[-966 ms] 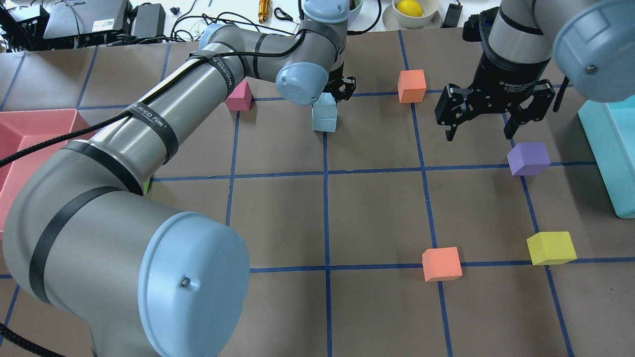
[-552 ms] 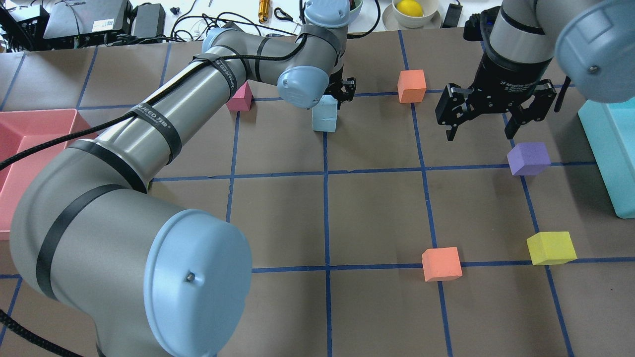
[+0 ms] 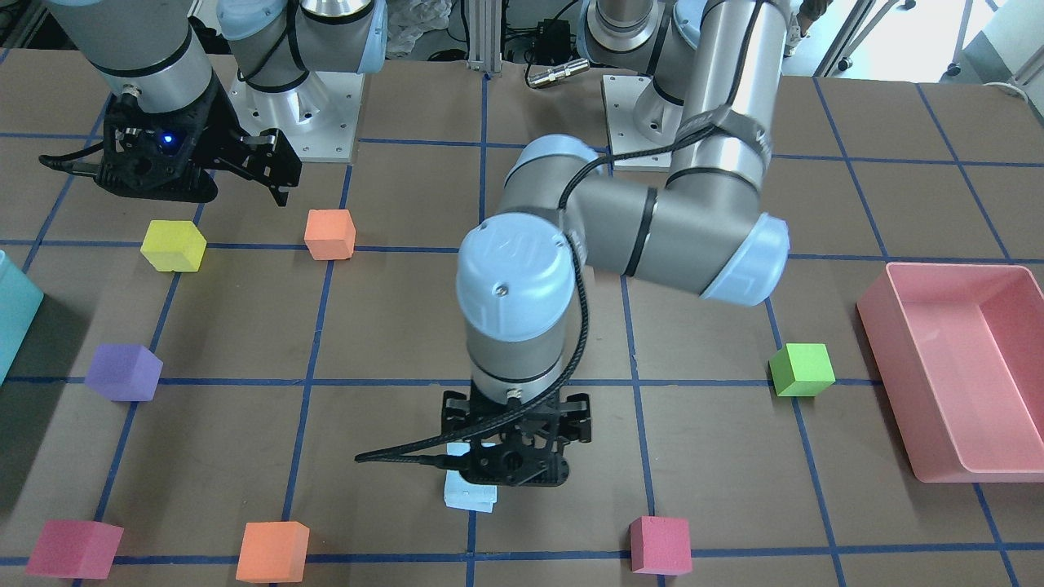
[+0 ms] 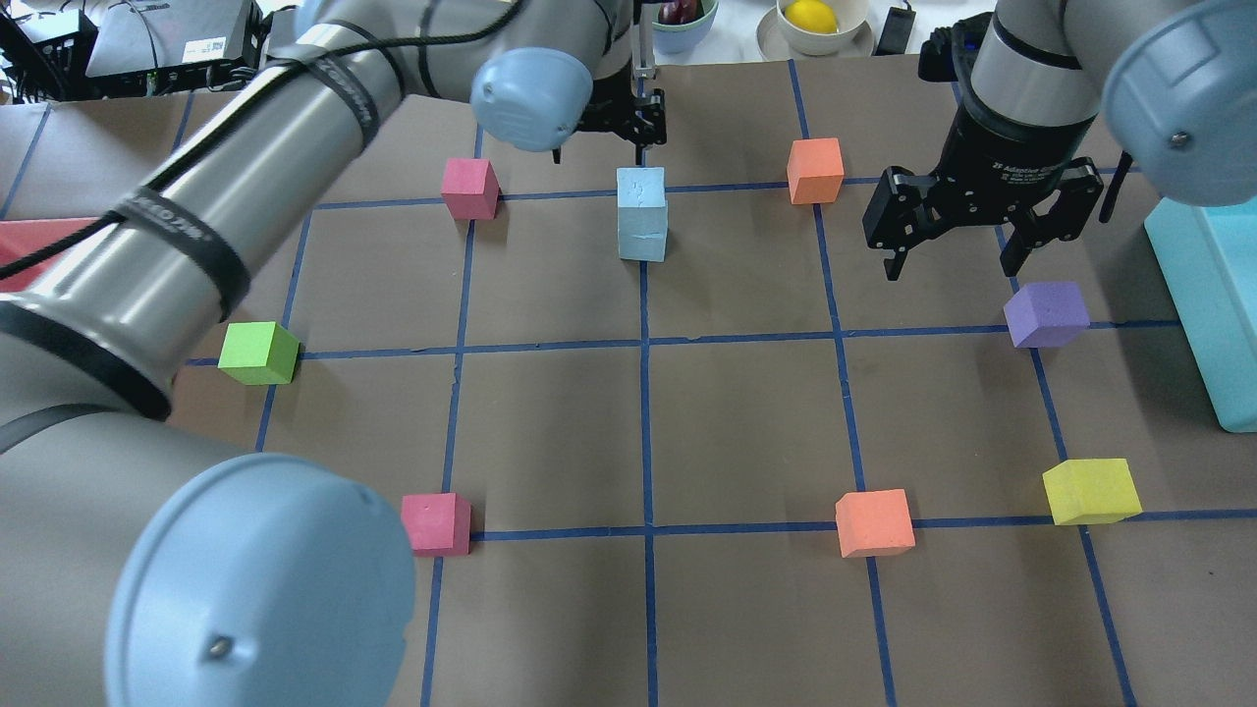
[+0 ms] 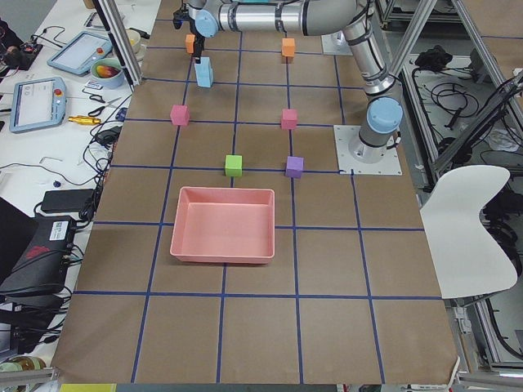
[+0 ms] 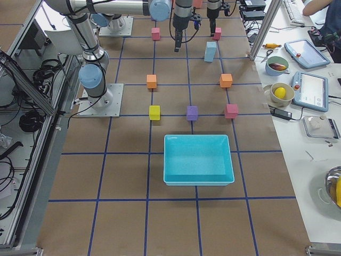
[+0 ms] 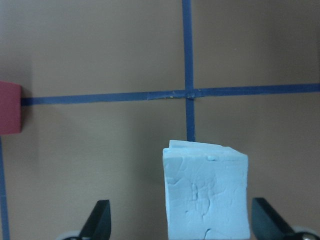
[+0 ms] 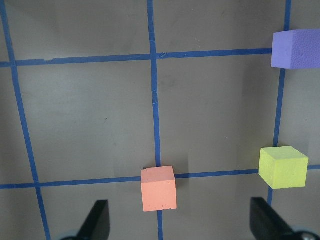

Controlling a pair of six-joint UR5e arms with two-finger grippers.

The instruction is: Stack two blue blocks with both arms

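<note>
The two blue blocks stand one on top of the other on a blue tape line in the middle of the table's far side from the robot. A pink cube lies on one side of them and an orange cube on the other. The upper block sits nearly square on the lower block; only a thin edge of the lower one peeks out in the left wrist view. The stack stands by itself, so the stacking looks done, and what remains is probably just to take the arms clear without knocking it. The left gripper hangs above the stack with its jaws wide apart. In its wrist view the two fingertips flank the upper block with a clear gap on the left side only, but it holds and touches nothing. The right gripper is spread wide too and empty. It hovers well apart from the stack, high above the table near the yellow cube, and between its fingers shows only the table, with another orange cube on it.
</note>
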